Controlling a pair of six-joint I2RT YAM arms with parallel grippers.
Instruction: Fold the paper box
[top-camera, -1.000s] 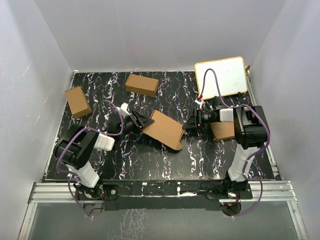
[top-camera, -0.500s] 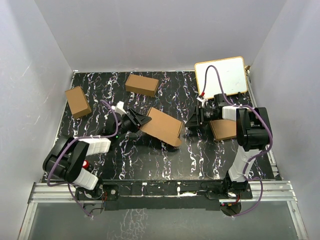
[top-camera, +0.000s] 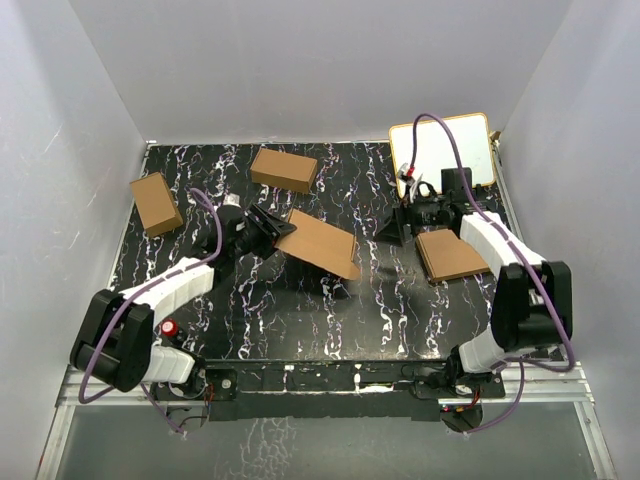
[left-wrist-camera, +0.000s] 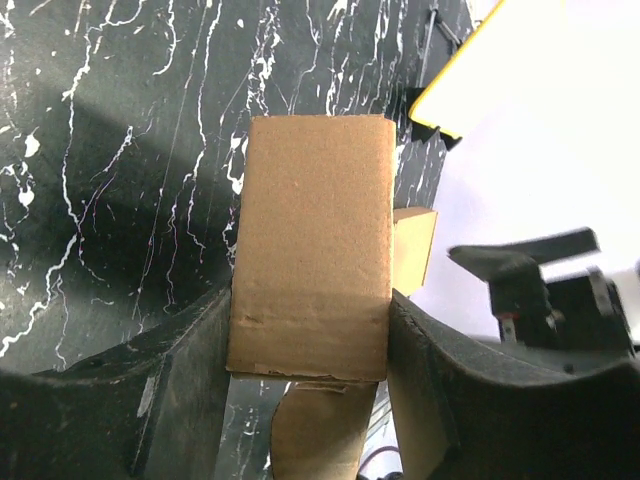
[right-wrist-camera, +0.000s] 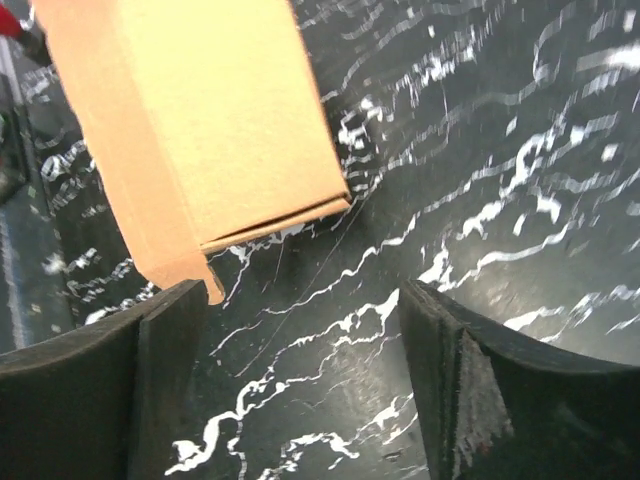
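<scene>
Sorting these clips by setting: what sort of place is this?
Probably a robot test cell: white walls enclose a black marbled table holding brown cartons and a whiteboard.

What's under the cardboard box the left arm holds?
Around the paper box only black marbled table and shadow show; a flap hangs below its gripped end. The patch directly beneath is covered.

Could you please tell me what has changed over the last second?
The left tool, shut on the paper box, has carried it a little toward the far left. The right tool, open, has risen, away from the box's end. The two shorter cartons, the pile of sheets and the whiteboard stayed put.
</scene>
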